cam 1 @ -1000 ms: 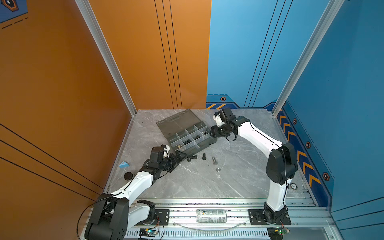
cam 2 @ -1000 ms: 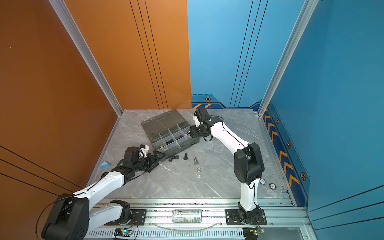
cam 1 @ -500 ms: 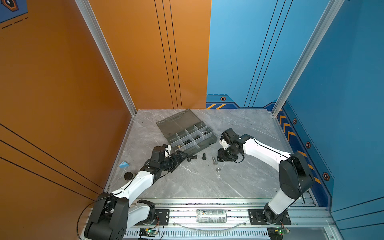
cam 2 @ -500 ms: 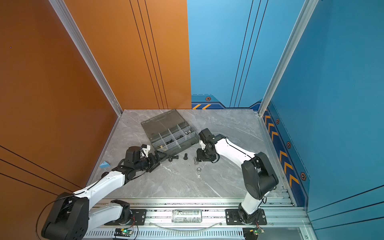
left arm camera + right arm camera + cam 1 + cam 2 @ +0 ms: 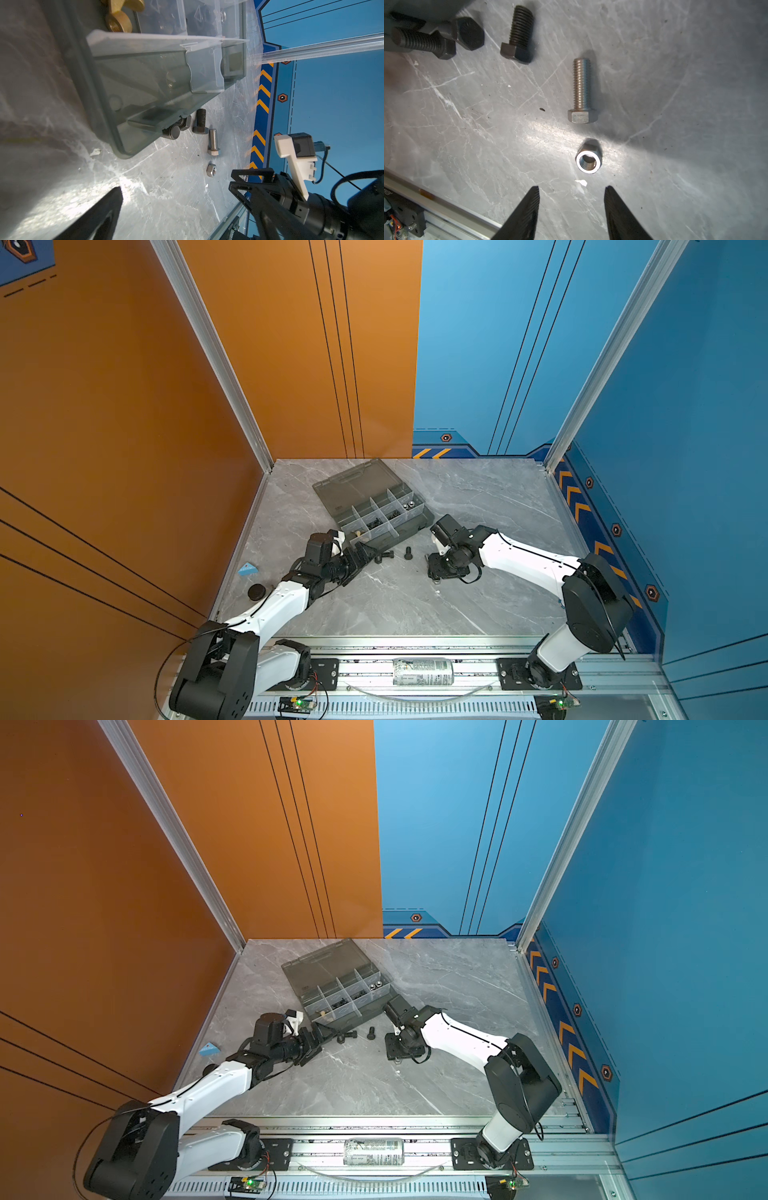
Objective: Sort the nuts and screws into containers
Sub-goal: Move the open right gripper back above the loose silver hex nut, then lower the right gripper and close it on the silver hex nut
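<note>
- Right gripper (image 5: 572, 190): aimed down, low over the table (image 5: 490, 497), fingers parted to a middling gap, gripping nothing.
- Silver nut (image 5: 588, 161): resting on the table with its hole up, just ahead of the fingertips and in line with the gap. Gap wider than the nut, bare stone on both flanks.
- Silver screw (image 5: 582, 91): lying on its side just beyond the nut, head toward it, not touching.
- Black screw (image 5: 408, 552): on its side, alone, between the silver screw and the box (image 5: 409, 527), with room all round.
- Two more black screws (image 5: 384, 556): tucked against the front wall of the box, one partly under a tab at its lower edge, so tight on the box side.
- Box: open, lid laid flat toward the back wall, set askew to the table edges. Silver nuts (image 5: 407, 504) in the right-end compartment of the row by the lid, black pieces (image 5: 376, 521) in the middle ones, brass pieces (image 5: 118, 22) in the near-left corner one.
- Left gripper (image 5: 365, 551): low at the near-left corner of the box, beside the tucked screws. Fingers spread wide open.
- Open room: broad bare stone right of and behind the right arm, and in front between both arms down to the metal rail (image 5: 415, 641).
- Left edge: blue wedge (image 5: 248, 569) and dark round cap (image 5: 256, 592) near the wall, well apart from the screws.
</note>
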Available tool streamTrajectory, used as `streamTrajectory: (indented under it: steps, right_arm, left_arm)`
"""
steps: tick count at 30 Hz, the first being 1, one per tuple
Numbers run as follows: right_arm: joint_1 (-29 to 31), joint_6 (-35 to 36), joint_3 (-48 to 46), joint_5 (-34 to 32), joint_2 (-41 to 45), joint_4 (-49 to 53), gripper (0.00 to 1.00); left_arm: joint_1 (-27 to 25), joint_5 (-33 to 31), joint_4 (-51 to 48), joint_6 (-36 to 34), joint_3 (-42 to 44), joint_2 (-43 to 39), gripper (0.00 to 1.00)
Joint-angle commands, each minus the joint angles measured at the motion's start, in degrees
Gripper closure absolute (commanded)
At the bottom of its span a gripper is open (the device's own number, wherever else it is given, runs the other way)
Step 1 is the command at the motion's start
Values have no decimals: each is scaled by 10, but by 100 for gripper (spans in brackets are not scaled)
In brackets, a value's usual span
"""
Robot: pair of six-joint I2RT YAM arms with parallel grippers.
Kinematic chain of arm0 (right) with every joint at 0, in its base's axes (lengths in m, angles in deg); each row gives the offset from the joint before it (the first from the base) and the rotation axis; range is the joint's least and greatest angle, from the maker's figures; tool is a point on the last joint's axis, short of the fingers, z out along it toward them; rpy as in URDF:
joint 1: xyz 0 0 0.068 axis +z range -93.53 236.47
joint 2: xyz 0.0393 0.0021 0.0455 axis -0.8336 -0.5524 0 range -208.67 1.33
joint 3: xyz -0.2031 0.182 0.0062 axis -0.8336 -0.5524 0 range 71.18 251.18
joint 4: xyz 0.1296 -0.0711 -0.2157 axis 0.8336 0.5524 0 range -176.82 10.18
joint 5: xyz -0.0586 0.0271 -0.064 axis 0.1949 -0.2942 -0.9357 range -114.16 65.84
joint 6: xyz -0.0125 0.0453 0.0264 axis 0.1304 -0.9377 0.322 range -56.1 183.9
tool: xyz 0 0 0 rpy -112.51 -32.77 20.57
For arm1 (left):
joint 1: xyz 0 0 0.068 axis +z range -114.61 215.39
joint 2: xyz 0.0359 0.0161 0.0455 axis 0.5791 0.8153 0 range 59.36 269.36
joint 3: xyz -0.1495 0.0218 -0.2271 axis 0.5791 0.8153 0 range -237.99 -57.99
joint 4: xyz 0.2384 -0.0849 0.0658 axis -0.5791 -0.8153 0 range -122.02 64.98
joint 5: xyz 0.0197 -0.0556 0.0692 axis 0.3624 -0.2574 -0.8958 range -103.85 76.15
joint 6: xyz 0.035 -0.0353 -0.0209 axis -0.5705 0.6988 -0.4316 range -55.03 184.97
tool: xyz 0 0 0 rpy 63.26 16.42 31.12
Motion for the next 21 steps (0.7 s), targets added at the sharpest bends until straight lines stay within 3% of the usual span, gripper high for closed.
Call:
streamTrajectory:
  steps: [1,21]
  right_arm:
    - [13,-16,-10,-36,-16,-10,47]
    - [19,-11,-7,-56,-62,-14,49]
  left_arm:
    - [-5,-12,0,-2,-14,7,2]
    - [-8,-10,7,-1,-19,20,2]
